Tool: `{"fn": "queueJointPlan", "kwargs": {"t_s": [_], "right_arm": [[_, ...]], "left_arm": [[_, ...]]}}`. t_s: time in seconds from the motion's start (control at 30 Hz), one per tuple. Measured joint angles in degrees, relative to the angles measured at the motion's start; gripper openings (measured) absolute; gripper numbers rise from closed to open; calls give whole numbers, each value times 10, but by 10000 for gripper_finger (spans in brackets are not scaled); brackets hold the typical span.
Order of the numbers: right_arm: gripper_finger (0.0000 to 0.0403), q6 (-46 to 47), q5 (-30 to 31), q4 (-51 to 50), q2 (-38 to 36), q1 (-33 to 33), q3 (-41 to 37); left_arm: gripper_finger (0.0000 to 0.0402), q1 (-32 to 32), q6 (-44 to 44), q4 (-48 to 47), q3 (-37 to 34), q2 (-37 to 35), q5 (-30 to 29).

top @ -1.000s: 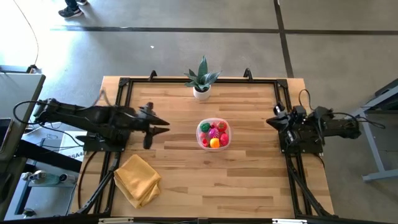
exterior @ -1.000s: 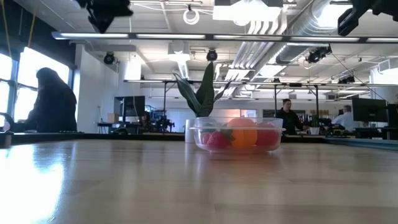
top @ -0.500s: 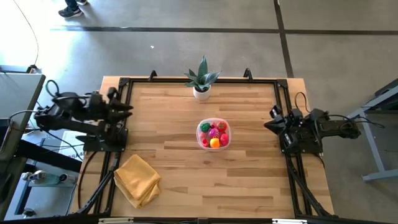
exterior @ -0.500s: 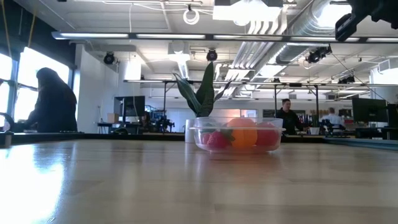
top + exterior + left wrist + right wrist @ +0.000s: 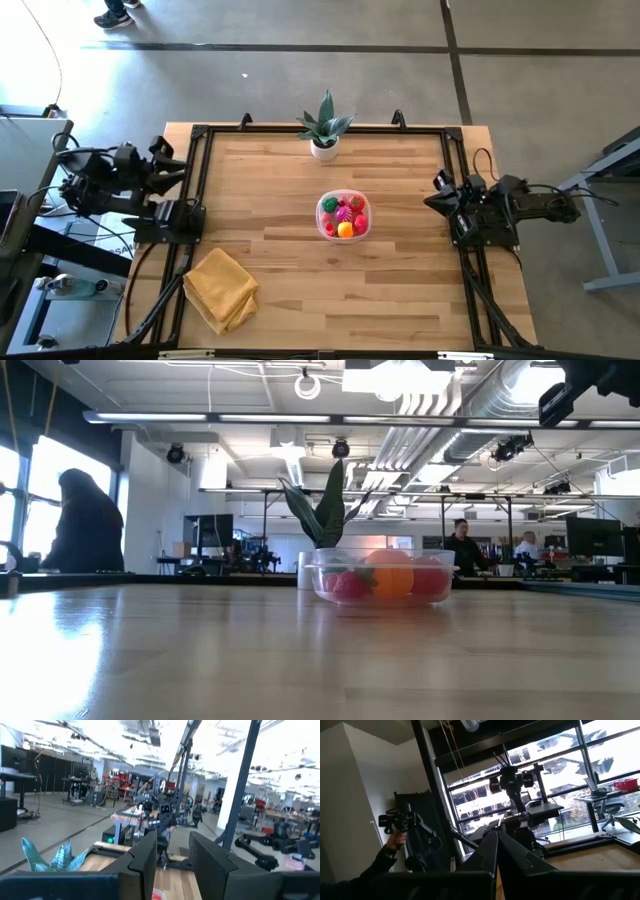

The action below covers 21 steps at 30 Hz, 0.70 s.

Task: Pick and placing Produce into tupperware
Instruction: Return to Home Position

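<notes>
Red produce (image 5: 344, 212) sits in the clear tupperware (image 5: 321, 216), mid-counter (image 5: 280, 260). I think it's go-home time: left jaws a bit open, right jaws shut, both empty at the sides. Next, I just park.

Overhead straight down, low level — both share tupperware (image 5: 319, 214)

table (image 5: 400, 270): light brown wood | middle: small clear tub (image 5: 320, 214) sits flat | far edge: green plant in a white pot (image 5: 324, 150) | near corner on the left arm's side: folded yellow cloth (image 5: 220, 288), well apart from the tub
</notes>
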Motion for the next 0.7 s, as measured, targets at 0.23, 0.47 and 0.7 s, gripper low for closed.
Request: {"fn": "queueJointPlan", "kwargs": {"t_s": [0.23, 0.47, 0.7], "right_arm": [[0, 3, 4, 0, 1, 0, 0], [0, 7, 4, 94, 4, 0, -66], [0, 21, -7, 123, 4, 0, -98]], "left_arm": [[106, 0, -1, -18, -1, -23, 1], [106, 0, -9, 58, -75, -24, 25], [106, 0, -12, 175, -178, -24, 75]]}}
